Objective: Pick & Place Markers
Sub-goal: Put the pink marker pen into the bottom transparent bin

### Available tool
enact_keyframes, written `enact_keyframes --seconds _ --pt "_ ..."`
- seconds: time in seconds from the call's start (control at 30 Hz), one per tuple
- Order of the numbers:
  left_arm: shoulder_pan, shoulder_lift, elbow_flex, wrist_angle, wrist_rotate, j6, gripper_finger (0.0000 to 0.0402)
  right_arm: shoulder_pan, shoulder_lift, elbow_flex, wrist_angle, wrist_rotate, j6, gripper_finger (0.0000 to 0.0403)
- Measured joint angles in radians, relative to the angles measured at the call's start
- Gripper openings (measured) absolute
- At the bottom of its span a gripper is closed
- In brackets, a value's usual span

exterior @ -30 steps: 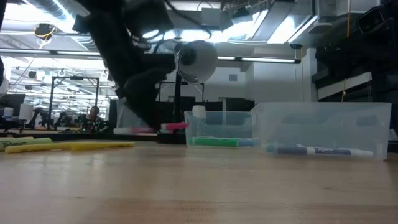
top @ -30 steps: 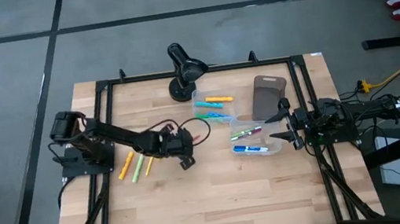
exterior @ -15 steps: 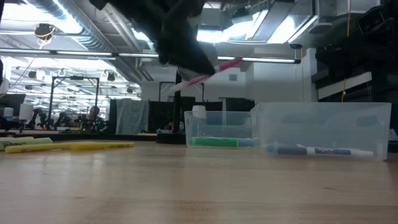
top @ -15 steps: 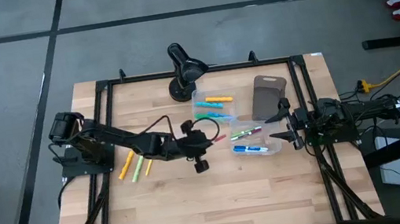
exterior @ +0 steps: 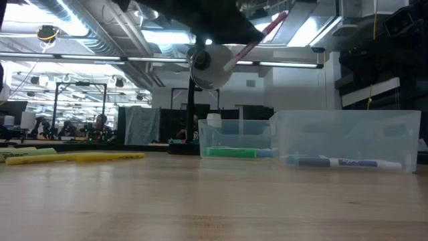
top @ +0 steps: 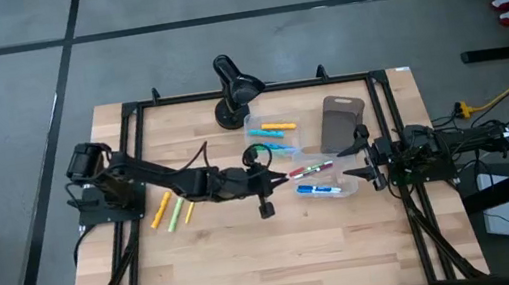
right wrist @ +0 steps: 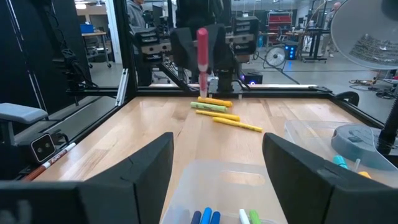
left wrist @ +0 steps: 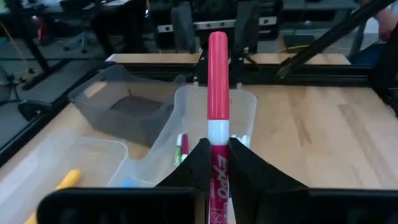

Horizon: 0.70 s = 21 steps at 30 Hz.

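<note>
We see the left gripper point(top: 267, 177) mid-table, pinching a pink marker point(left wrist: 217, 118) low on its barrel, so most of the pen sticks out ahead of the fingers, tip aimed right toward the clear bins point(top: 320, 177); in the low view the marker point(exterior: 257, 37) rides high and tilted, well above the bin walls, which we judge leaves clearance to pass over the rim. The near bin point(exterior: 348, 140) holds blue markers point(top: 317, 191) and, further in, green and pink ones point(top: 311, 168); the far bin point(top: 271, 132) holds orange, green and blue pens. 4 markers, one orange, one green and two yellow point(top: 174, 211), lie on the wood at left beside the left arm's base, so we judge more picks remain. The right gripper point(top: 370, 168) waits at the right edge of the near bin, fingers part open well above its rim with nothing between them point(right wrist: 140, 165). Open wood lies near and left of the bins; the grey-brown tray point(top: 340, 122) and a black desk lamp point(top: 230, 91) crowd the far side, and the parked right arm closes off the right, so the drop looks easiest from the left.
</note>
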Motion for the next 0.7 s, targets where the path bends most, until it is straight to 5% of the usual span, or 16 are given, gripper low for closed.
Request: enact_keyframes --seconds 0.43,0.7 --pt "0.092 0.102 0.003 0.29 0.182 0.036 0.0026 0.0 0.0 0.0 0.0 0.0 0.0 0.0244" --pt "0.121 0.207 0.147 0.255 0.284 0.09 0.0026 0.0 0.0 0.0 0.0 0.0 0.0 0.0244"
